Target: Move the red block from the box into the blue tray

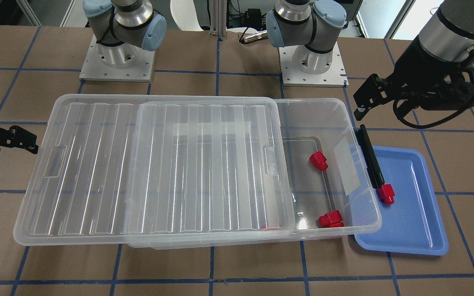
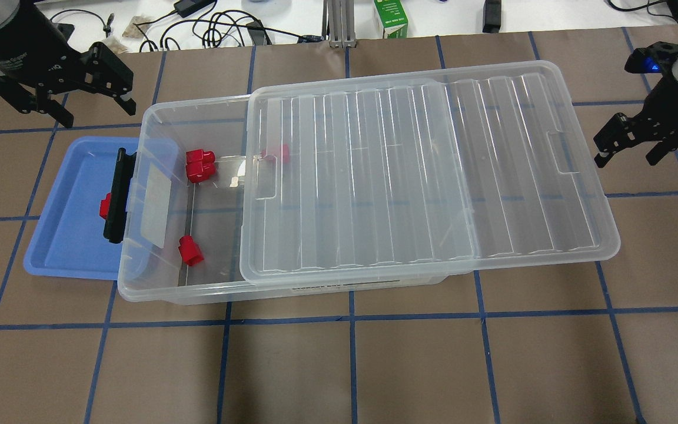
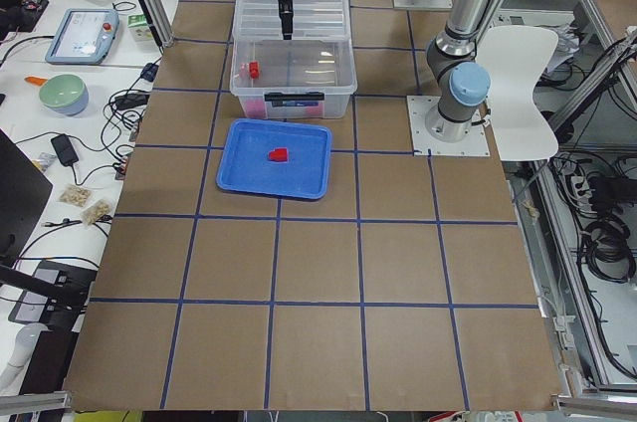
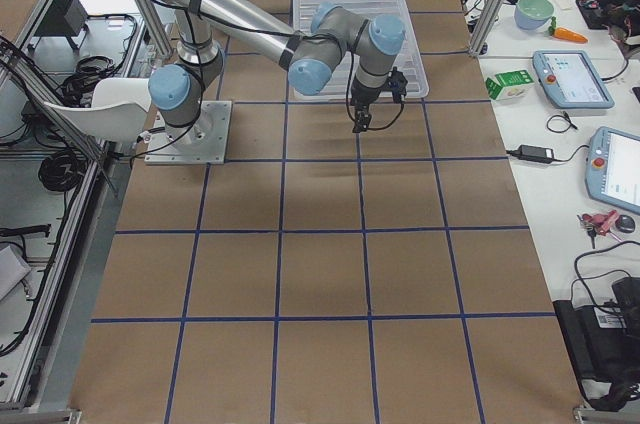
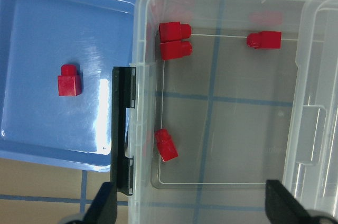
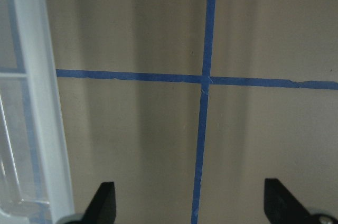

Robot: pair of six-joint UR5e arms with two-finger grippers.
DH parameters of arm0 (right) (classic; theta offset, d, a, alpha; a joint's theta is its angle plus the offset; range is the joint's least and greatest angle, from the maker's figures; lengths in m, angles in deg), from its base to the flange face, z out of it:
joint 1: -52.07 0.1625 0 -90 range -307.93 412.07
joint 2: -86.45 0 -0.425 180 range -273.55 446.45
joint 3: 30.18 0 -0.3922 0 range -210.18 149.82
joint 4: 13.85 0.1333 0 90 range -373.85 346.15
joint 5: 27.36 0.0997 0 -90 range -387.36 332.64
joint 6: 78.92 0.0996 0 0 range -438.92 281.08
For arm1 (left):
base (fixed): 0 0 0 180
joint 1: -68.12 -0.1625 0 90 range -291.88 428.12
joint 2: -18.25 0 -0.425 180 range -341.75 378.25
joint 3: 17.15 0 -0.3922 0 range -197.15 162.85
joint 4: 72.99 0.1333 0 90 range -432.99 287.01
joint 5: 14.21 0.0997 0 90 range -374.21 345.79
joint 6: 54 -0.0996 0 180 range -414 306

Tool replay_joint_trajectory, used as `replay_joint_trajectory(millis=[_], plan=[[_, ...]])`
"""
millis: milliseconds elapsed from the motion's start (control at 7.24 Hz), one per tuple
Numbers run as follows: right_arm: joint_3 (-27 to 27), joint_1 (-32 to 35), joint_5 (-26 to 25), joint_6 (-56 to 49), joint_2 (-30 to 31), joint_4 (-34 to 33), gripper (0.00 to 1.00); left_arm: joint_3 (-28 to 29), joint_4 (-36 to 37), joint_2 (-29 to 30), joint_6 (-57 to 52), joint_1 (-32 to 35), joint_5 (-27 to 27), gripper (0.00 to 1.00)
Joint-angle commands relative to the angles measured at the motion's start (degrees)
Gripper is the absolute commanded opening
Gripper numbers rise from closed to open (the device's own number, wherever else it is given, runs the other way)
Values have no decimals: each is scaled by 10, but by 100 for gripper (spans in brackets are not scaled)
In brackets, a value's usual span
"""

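Observation:
One red block (image 1: 386, 193) (image 2: 105, 206) (image 5: 69, 81) lies in the blue tray (image 1: 410, 213) (image 2: 68, 247) (image 5: 31, 34), next to the black latch (image 5: 122, 129). The tray's edge is tucked under the latch end of the clear box (image 1: 364, 205) (image 2: 139, 288) (image 5: 143, 49). Several more red blocks lie in the box: a pair (image 2: 200, 165) (image 5: 175, 40), a single one (image 2: 190, 250) (image 5: 167, 145), and one under the lid's edge (image 5: 264, 39). My left gripper (image 2: 95, 112) (image 1: 381, 109) (image 5: 193, 205) is open and empty, high above the box's open end. My right gripper (image 2: 627, 156) (image 6: 190, 203) is open and empty over bare table beside the lid.
The ribbed clear lid (image 1: 159, 164) (image 2: 421, 171) is slid toward my right side and covers most of the box, overhanging its far end. Arm bases (image 1: 117, 57) stand behind the box. Cables and a green carton (image 2: 391, 17) lie beyond the table's far edge.

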Motion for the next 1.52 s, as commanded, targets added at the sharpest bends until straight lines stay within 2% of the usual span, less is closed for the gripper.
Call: replay_joint_trajectory(millis=[0,553,691,829,1382], plan=[[0,12,0,2,-1,0,100,-12,-5,-20,6,13,7,100],[7,35,1,12,-1,0,100,-50,-5,-44,6,15,10,100],[7,40,30,43,-1,0,100,-58,-4,-48,7,15,9,100],[7,54,36,75,-1,0,100,-64,3,-49,7,14,7,100],[7,115,36,150,-1,-2,100,-76,1,-63,7,9,9,100]])
